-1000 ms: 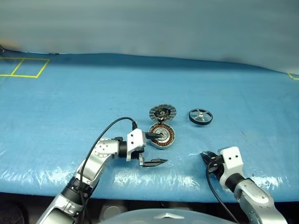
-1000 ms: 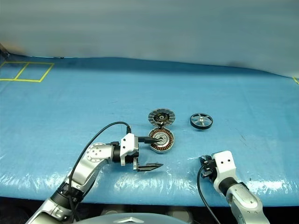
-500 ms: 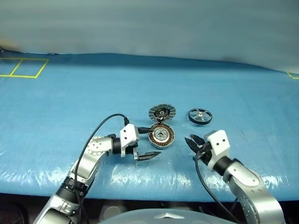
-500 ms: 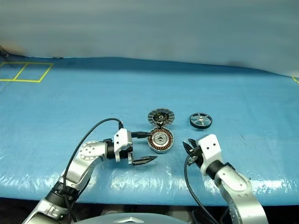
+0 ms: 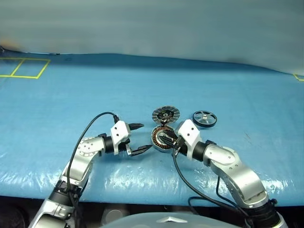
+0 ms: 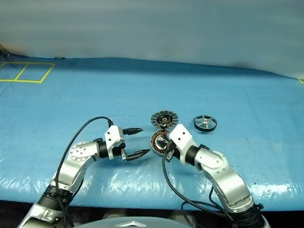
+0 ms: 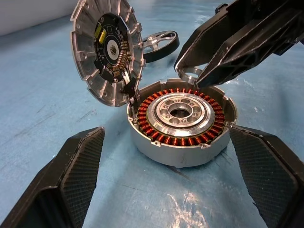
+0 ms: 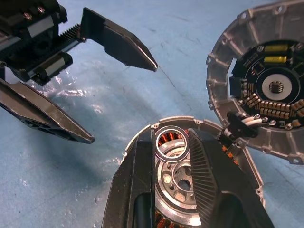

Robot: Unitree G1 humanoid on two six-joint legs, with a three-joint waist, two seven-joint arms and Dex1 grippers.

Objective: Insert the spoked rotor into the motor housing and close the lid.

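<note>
The motor housing (image 7: 183, 128) sits open on the blue sheet (image 5: 71, 104), and inside it you can see the ring of copper windings (image 7: 152, 102) running round a pale metal centre (image 7: 179, 113) with a hole in the middle. No rotor in there; the cup holds its own windings and nothing else.

The lid (image 7: 108, 50) stands tipped up off the housing's far edge, hinged there by a dark little joint, its inner face showing: toothed silver segments round the rim, a dark centre with small yellow and copper parts.

Now the right gripper (image 8: 172, 147) is right over the housing. Its two black fingers are drawn close and pinch a small thin silver ring (image 8: 171, 142), held just above the windings at the rim. Whether that ring touches the housing, I can't tell.

The left gripper (image 5: 137, 138) hangs just beside the housing on its left, fingers spread wide, holding nothing, pointed toward the cup. In its own wrist view the two fingers (image 7: 71, 175) frame the housing on either side without touching it.

And the spoked rotor (image 5: 204, 118), black rim, silver spokes, lies flat on the sheet to the right of the lid, apart from both grippers.
</note>
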